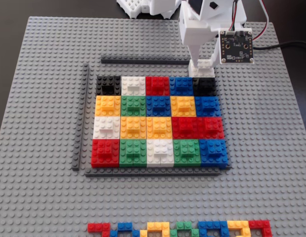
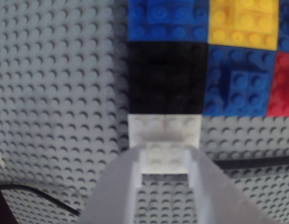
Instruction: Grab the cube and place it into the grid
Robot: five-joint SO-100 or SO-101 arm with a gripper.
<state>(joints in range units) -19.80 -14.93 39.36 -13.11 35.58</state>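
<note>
Cube [image 2: 164, 129], a white studded block, sits clamped between the two pale fingers of the hand [image 2: 165, 161] in the wrist view, its far edge touching the black corner cell of the grid [image 1: 157, 121]. In the fixed view the hand [image 1: 202, 64] hangs over the white block behind that black cell at the grid's top right corner, just beside the dark strip [image 1: 145, 61] along the top edge, with a small black circuit board [image 1: 237, 46] on the white arm whose markings are too small to read. Around them spreads the grey studded baseplate [image 1: 39, 197], with a zigzag row of mixed-colour bricks [image 1: 180, 229] near its lower edge; no writing is legible anywhere.
</note>
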